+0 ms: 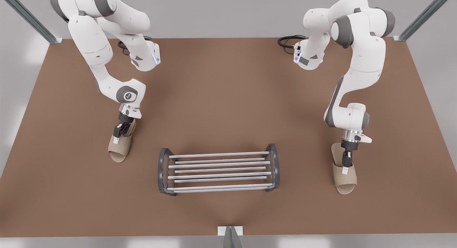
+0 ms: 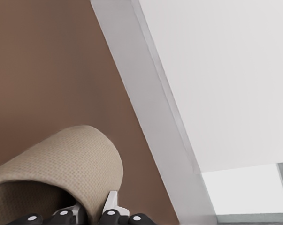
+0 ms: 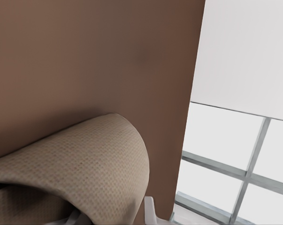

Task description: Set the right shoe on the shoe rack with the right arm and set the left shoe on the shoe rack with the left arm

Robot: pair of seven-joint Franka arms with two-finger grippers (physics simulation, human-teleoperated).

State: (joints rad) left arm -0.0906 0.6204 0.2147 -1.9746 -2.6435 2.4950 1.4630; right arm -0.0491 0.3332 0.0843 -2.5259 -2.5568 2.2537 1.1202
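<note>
The left wrist view has my left gripper (image 2: 93, 211) shut on the strap edge of the beige left shoe (image 2: 61, 164). My right gripper (image 3: 113, 215) is shut on the strap of the right shoe (image 3: 75, 159) in the right wrist view. In the front view, one slipper (image 1: 118, 149) lies at the left with an arm's gripper (image 1: 121, 133) on its strap. The other slipper (image 1: 345, 180) lies at the right, held the same way by the other arm's gripper (image 1: 345, 166). The shoe rack (image 1: 218, 164) stands between them, nearer the front edge, with nothing on its bars.
The brown table (image 1: 228, 90) spreads wide behind the rack. Metal posts stand at its two far corners (image 1: 46, 33) (image 1: 403, 33), and another post (image 1: 230, 237) stands at the middle of the near edge. Black cables (image 1: 289, 40) lie by the arm bases.
</note>
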